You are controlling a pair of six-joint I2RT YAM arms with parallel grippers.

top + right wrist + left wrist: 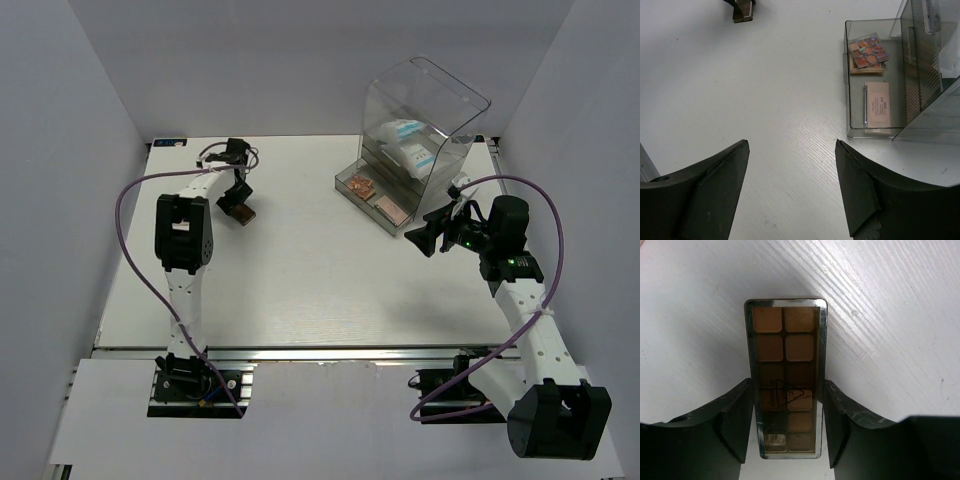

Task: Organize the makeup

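A long brown eyeshadow palette (785, 335) lies flat on the white table at the back left (241, 214). My left gripper (788, 385) straddles its near half, fingers pressed against both long edges. It also appears at the top of the right wrist view (744, 10). My right gripper (792, 145) hovers open over bare table, in front of the clear drawer (847, 75). A colourful square palette (868, 51) and a pink rectangular palette (877, 105) lie in that drawer. Two white blue-printed pouches (412, 150) sit inside the box above. No round black jars are in view.
The tall clear acrylic box (425, 110) stands at the back right, its bottom drawer (348, 181) pulled out toward the table's middle. Grey walls close in the left, right and back sides. A purple cable (135, 250) loops beside the left arm.
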